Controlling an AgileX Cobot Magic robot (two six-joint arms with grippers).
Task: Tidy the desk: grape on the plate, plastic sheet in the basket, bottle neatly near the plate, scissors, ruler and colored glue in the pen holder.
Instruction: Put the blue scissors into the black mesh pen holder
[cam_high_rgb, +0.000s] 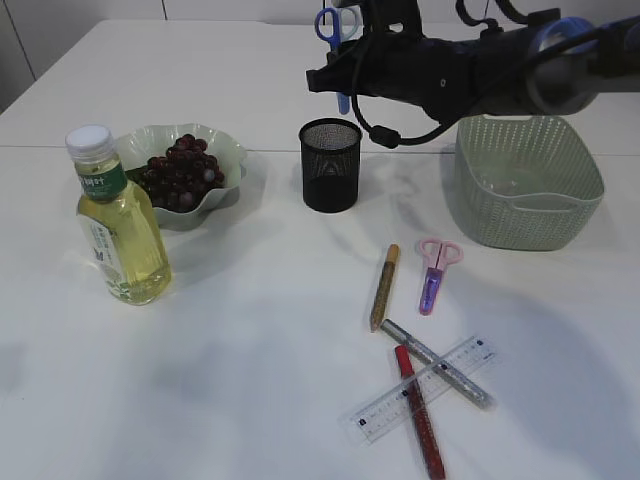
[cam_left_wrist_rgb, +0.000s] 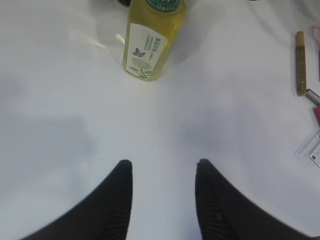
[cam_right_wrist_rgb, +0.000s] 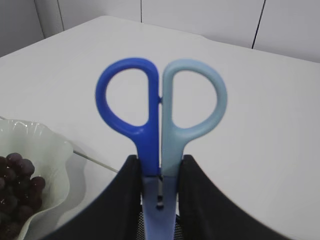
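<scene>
Matt white table (cam_high_rgb: 250, 380). Black wire-mesh pen holder (cam_high_rgb: 330, 165). Glossy, wavy-rimmed pale green plate (cam_high_rgb: 225, 150) with dark, shiny grapes (cam_high_rgb: 180, 172). Clear plastic bottle (cam_high_rgb: 118, 222), paper label, white ribbed cap. Woven-pattern plastic basket (cam_high_rgb: 525, 180). Smooth blue plastic scissors (cam_right_wrist_rgb: 160, 110) handles. Transparent plastic ruler (cam_high_rgb: 425, 402). Glittery glue (cam_high_rgb: 384, 286) sticks.

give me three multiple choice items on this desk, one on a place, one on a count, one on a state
1. The bottle stands where?
A. left of the plate
B. inside the basket
C. right of the pen holder

2. How many glue pens lie on the table?
A. one
B. three
C. five

3. The right gripper is
A. empty
B. shut on the blue scissors
C. holding the ruler

Key: 1 A, it stands front-left of the grape plate. 2 B, gold, silver and red. 3 B, the handles stick up between its fingers.
</scene>
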